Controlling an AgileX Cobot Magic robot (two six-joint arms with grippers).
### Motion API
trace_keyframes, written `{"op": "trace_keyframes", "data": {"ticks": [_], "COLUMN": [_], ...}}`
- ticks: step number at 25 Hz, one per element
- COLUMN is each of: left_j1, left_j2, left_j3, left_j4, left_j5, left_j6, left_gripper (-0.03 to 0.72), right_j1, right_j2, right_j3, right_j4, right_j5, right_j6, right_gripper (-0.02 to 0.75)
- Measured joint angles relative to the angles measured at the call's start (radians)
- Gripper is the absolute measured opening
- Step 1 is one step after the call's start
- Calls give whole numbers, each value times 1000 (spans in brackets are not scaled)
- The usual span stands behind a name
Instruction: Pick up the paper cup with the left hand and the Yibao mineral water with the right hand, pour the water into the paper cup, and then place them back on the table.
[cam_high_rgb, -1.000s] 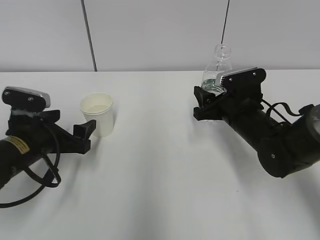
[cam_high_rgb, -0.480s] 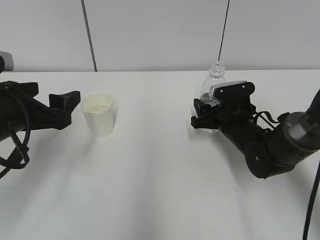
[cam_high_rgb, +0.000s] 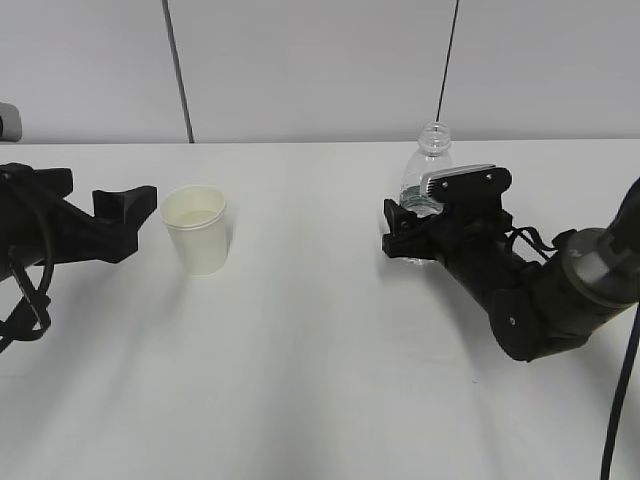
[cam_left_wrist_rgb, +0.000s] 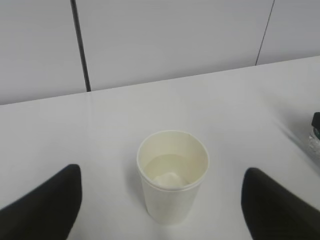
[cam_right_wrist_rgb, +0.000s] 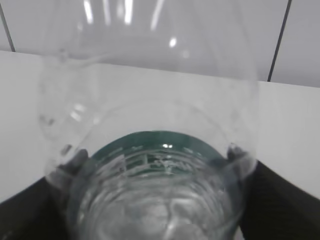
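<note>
A plain white table (cam_high_rgb: 300, 380) runs back to a grey wall. At the left, the left hand (cam_high_rgb: 125, 208) waits just beside the paper cup (cam_high_rgb: 196, 229), jaws spread and not touching it. Over to the right, the right hand (cam_high_rgb: 410, 225) is open around the upright Yibao mineral water (cam_high_rgb: 428, 160).

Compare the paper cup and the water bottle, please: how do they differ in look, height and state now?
The paper cup is opaque white with a wide open mouth; the water bottle is clear plastic with a green label and a narrow, capless neck. The cup is shorter than the bottle. The cup stands free, the left gripper open beside it, while the right gripper has its jaws around the bottle. Both stand upright on the white table.
</note>
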Motion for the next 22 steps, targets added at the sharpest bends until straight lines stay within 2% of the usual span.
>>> {"op": "trace_keyframes", "data": {"ticks": [12, 16, 18, 22], "left_j1": [0, -21, -35, -41], "left_j2": [-1, -51, -95, -183], "left_j3": [0, 0, -12, -108], "left_j4": [0, -3, -9, -49], "left_j5": [24, 108, 195, 525], "left_j6": [0, -13, -15, -30], "left_gripper": [587, 587, 587, 583], "right_j1": [0, -4, -4, -4], "right_j2": [0, -77, -162, -379], "right_j3": [199, 261, 272, 275], "right_j4": [-40, -63, -68, -136], "right_j5": [-80, -76, -4, 358], "right_j6": [55, 61, 64, 88], "right_gripper": [630, 627, 619, 603]}}
